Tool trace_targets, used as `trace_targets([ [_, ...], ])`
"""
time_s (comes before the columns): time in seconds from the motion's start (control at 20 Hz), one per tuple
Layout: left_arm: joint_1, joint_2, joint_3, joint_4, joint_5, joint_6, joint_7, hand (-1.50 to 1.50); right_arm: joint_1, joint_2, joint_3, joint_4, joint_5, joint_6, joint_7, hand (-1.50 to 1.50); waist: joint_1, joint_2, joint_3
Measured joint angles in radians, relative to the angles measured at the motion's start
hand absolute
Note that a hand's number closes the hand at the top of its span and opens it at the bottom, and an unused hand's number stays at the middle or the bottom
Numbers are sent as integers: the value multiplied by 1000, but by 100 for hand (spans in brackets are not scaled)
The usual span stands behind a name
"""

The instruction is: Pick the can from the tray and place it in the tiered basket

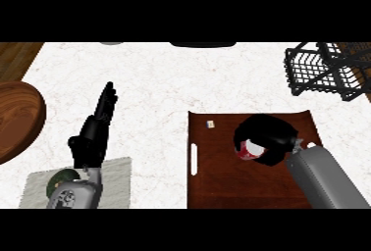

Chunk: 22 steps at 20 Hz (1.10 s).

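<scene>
Light falls flat and even over the white marble counter (181, 78), the brightest thing under me. The brown tray (232, 188) reads dark and dull. My right hand (270, 133) is a black mass with little shading, where the can (251, 150) shows red and white. My right forearm (328, 179) carries a soft grey gradient.

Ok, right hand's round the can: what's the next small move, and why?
Probably raise the can straight up. The right hand is curled round it above the tray, and I cannot tell whether it has left the tray. The tiered basket stands beyond the tray's far right corner, so height comes first. The left hand rests open at the left.
</scene>
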Motion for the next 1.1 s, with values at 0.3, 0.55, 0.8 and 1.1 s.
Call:
trace_targets([
  [0.3,-5,3,13,14,3,-12,-16,0,0,39,-42,51,37,-120,2,150,2,-3,-2],
  [0.55,9,4,16,8,0,-6,-21,0,-3,5,-180,118,100,-103,327,150,-12,-5,-4],
  [0.8,15,6,13,-3,-1,-9,-13,0,-32,6,-286,155,189,-71,710,150,-11,-3,-2],
  [1.1,11,-4,13,27,-9,1,-29,0,-94,37,-341,6,238,16,1009,150,-16,-4,0],
])
